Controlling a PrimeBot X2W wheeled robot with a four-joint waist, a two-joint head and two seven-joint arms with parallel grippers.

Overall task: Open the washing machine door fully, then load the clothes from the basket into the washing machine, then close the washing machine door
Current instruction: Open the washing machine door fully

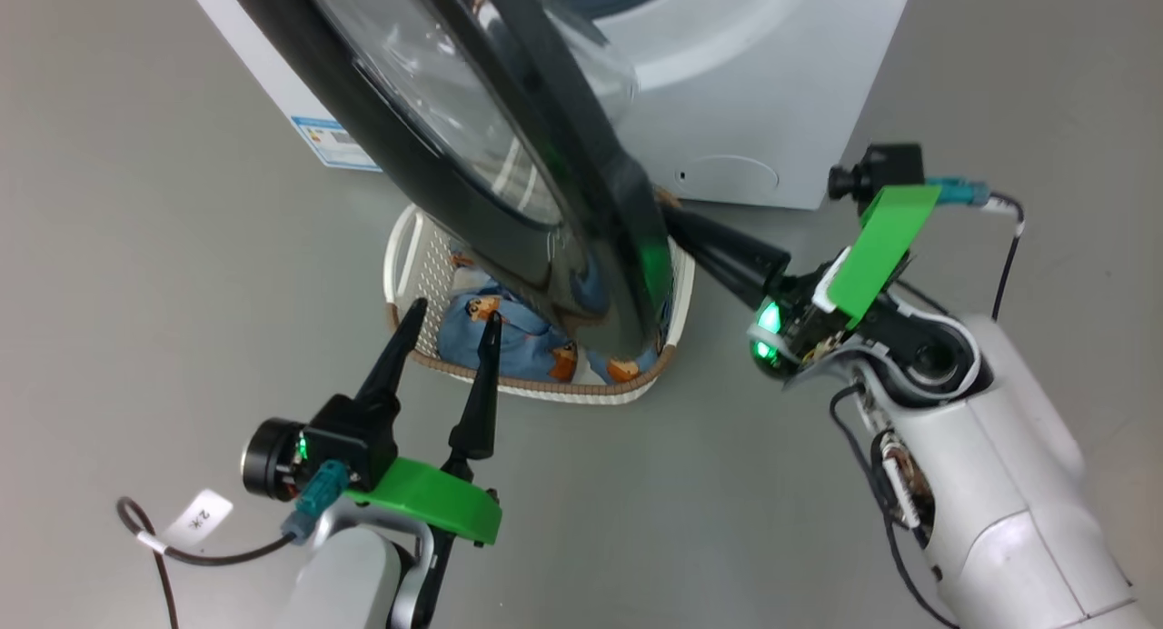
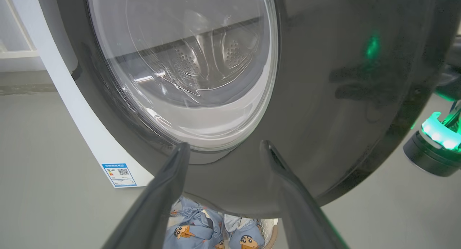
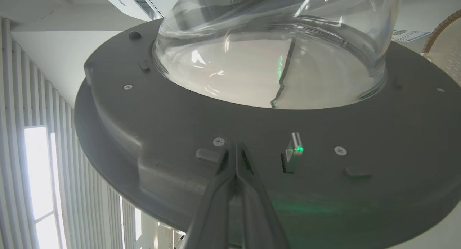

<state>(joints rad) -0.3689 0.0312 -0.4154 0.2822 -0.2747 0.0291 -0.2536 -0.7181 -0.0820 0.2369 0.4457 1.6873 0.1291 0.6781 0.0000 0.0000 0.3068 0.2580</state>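
- Behind the washing machine door (image 3: 162, 134): right pincer (image 3: 236, 150) fully closed, tips at its grey inner face, holding nothing.
- Left pincer (image 1: 454, 313) spread wide, empty, near the basket (image 1: 400, 256) of clothes (image 1: 513, 343).

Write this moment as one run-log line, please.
washing machine door: partly open, over basket | right gripper: shut, tips at door's inner side | left gripper: open, empty | clothes: in basket

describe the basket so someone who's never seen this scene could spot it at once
Find the big white washing machine and its round black-rimmed door swung open. Directly below the door's lower edge, on the grey floor, sits the basket. It's the only cream perforated container with a brown woven-look rim, holding light-blue cartoon-print clothes.
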